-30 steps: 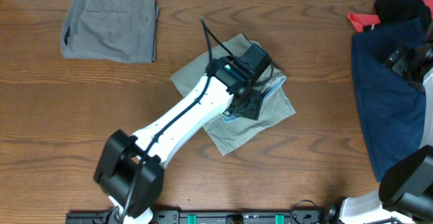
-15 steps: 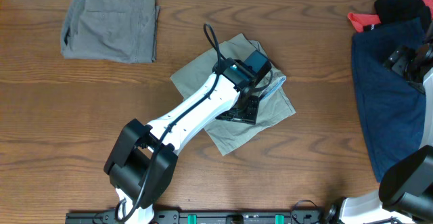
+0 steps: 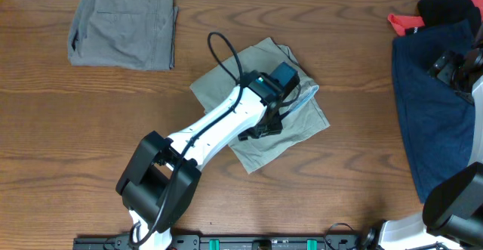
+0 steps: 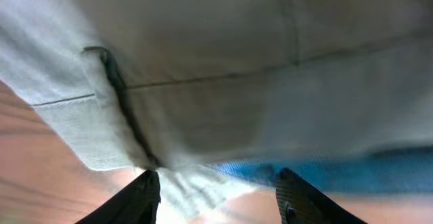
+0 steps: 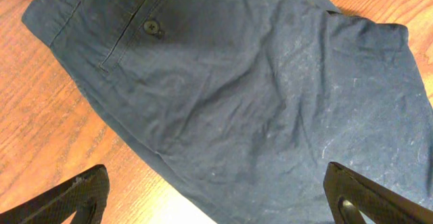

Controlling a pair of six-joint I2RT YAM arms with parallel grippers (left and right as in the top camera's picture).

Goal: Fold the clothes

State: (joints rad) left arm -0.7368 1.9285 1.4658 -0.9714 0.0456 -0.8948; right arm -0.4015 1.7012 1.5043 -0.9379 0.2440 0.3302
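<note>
Take the khaki shorts (image 3: 298, 133) as your reference: they lie folded into a rough diamond at the middle of the table (image 3: 75, 129), with the grey shorts (image 3: 121, 27) well apart to their far left and the navy shorts (image 5: 237, 82) well apart to their right. The left gripper (image 4: 218, 183) stands low over the khaki shorts, fingers spread, at an edge where a pale hem corner and the blue lining (image 4: 365, 170) show between and just ahead of the tips; nothing is pinched. Whether the tips touch the cloth cannot be told. Expect three faults. First, if you close here, the fingers may catch only the loose hem corner, and a lift would then peel one layer away and undo the fold. Second, if you descend further before closing, the tips may bite through every layer to the wood and drag the whole bundle askew. Third, a sideways sweep of the left arm, which reaches over the khaki shorts, may rumple them. The right gripper (image 5: 216, 176) hangs spread wide above the navy shorts, holding nothing; a careless drop there would bunch that unfolded pair
</note>
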